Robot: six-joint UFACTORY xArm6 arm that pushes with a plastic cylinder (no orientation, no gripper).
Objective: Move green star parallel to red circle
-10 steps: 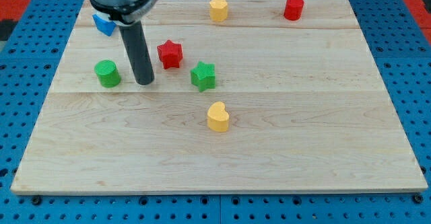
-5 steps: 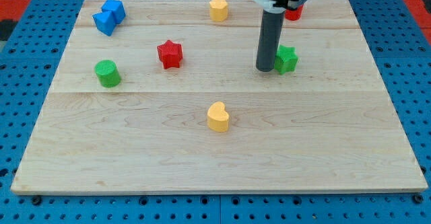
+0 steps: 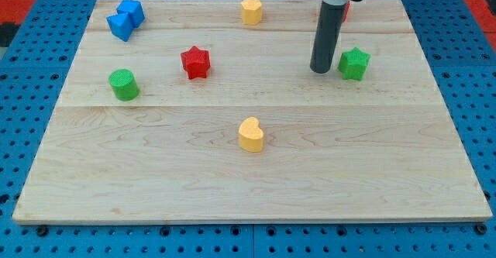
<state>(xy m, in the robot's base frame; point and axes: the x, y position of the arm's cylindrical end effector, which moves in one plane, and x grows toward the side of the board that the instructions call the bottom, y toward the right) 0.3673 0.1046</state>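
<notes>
The green star lies on the wooden board at the view's right, in its upper half. My tip rests on the board just left of the star, with a small gap between them. The red circle is near the board's top edge, above the star, and is mostly hidden behind my rod.
A red star and a green cylinder lie at the left. A blue block sits at the top left corner. A yellow block is at the top middle, a yellow heart at the centre. The board's edge borders a blue pegboard.
The rod swept from the left of the board to the right, pushing the green star rightward from the centre to below the red circle. The star now sits slightly apart from the tip.
</notes>
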